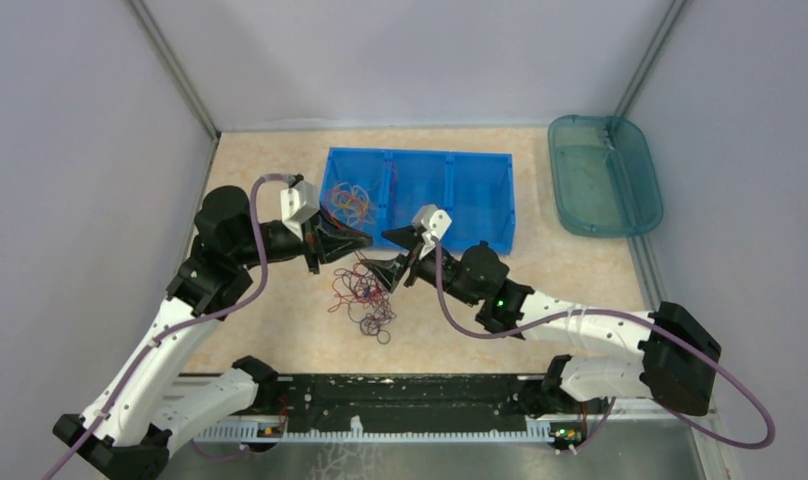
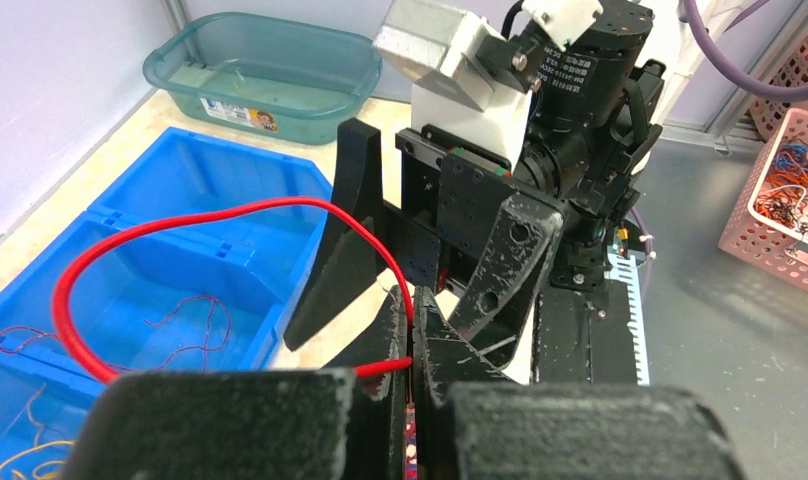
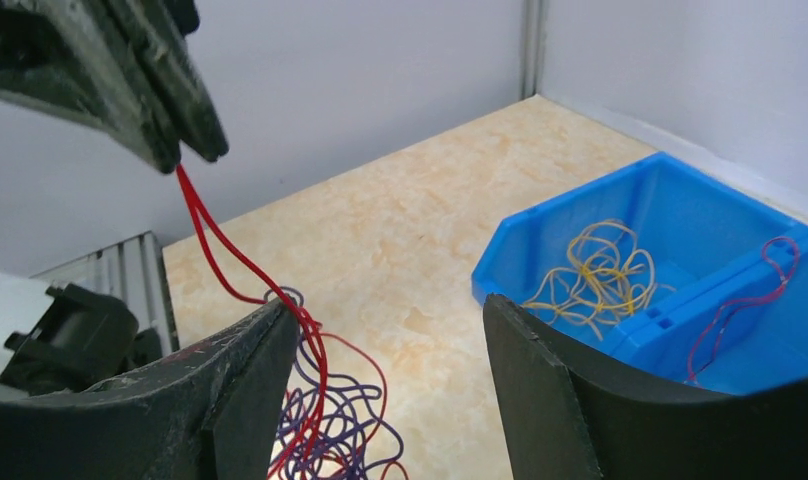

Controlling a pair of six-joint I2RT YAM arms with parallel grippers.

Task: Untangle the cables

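Beige marbled tabletop between grey walls lies under everything. Left jaws are clenched on a red cable, pinching it at their tips. In the left wrist view it bows out in a wide loop toward the left of the frame. Right jaws are released, spread wide and empty, and face the left pair closely at mid-frame in the top view.

In the right wrist view the red cable slants from the left jaws at upper left down to the lower middle. It passes just inside the finger on the frame's left and ends in the tangle of red and purple loops, which hangs above the tabletop just below both pairs. Right jaws look nearer the tangle, so pinning it while the left draws the cable away seems the likely call. Purple loops wrap the cable where it meets the tangle and may drag along.

Above the tangle in the top view stands the blue bin, with yellow cables in its left compartment and red strands in the middle one. A teal tub sits at upper right.
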